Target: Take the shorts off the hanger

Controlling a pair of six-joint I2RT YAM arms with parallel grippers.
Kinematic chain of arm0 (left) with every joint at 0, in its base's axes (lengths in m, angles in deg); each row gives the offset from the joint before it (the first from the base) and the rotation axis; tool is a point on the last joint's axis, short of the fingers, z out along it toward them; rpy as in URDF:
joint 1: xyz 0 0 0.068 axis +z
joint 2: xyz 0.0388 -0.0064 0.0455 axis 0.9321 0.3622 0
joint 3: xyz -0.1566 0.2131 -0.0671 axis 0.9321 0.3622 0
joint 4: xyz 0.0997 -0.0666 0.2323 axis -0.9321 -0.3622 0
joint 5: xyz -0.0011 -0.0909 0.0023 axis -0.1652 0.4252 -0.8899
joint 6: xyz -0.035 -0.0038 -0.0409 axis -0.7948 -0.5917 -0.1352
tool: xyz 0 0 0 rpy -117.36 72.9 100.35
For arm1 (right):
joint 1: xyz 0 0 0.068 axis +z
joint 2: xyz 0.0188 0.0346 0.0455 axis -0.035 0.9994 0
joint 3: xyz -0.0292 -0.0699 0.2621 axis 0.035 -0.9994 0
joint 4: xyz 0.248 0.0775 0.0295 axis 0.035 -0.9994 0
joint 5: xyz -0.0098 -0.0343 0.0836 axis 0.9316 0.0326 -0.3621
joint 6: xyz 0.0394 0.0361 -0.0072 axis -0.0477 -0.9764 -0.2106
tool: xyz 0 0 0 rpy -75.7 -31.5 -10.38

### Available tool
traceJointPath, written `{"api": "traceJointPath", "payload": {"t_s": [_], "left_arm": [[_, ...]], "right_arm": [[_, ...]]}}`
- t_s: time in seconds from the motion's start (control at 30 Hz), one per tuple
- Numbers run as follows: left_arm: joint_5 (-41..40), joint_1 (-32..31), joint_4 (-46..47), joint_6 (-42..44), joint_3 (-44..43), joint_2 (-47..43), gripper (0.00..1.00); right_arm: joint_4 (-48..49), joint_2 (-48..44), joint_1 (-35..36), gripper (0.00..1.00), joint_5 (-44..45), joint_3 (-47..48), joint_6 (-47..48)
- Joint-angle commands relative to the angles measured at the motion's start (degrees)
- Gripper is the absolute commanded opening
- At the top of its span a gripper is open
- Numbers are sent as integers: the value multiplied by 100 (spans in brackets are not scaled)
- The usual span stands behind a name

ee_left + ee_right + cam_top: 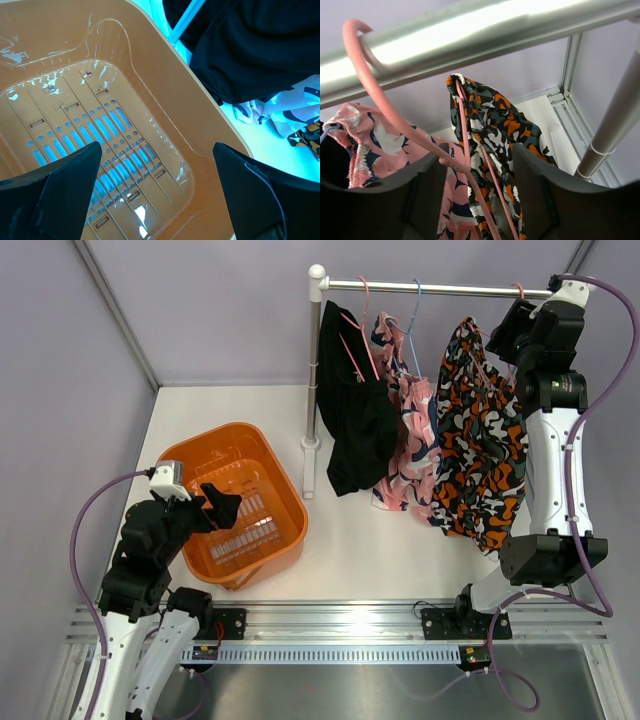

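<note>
My right gripper (pixel 479 165) is up at the rail (pixel 440 286), with the camo shorts (pixel 495 125) in reach.

Three shorts hang from the rail: black shorts (pixel 350 430), pink shorts (pixel 410 440), and the camo pair at my end. I judge them light, floppy and quick to sag, so the bunched waistband at the top is the place to grip. That waistband and its pink hanger (pixel 375 95) sit between my right fingers, which stand apart and pinch nothing yet. My left gripper (pixel 157 165) hangs spread wide over the basket (pixel 285 502), well apart from the shorts.
</note>
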Motion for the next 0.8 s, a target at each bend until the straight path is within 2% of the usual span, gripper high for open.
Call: {"api": "traceJointPath", "payload": {"t_s": [0.0,0.17,0.33,0.6,0.73,0.77], "left_arm": [[101,-14,259,64,-8,-90,99],[101,-14,259,64,-8,-90,99],[109,-14,250,73,-8,-90,99],[101,-14,259,73,-8,-107,99],[92,-14,259,73,-8,-99,99],[83,-14,259,73,-8,-99,99]], "right_arm": [[312,-116,-1,58,-235,-39,39],[215,25,-1,54,-358,75,22],[198,33,-1,44,-420,92,-14],[93,148,-1,38,-499,251,-31],[-12,192,-1,14,-482,364,-84],[-39,200,-1,12,-473,391,-84]]}}
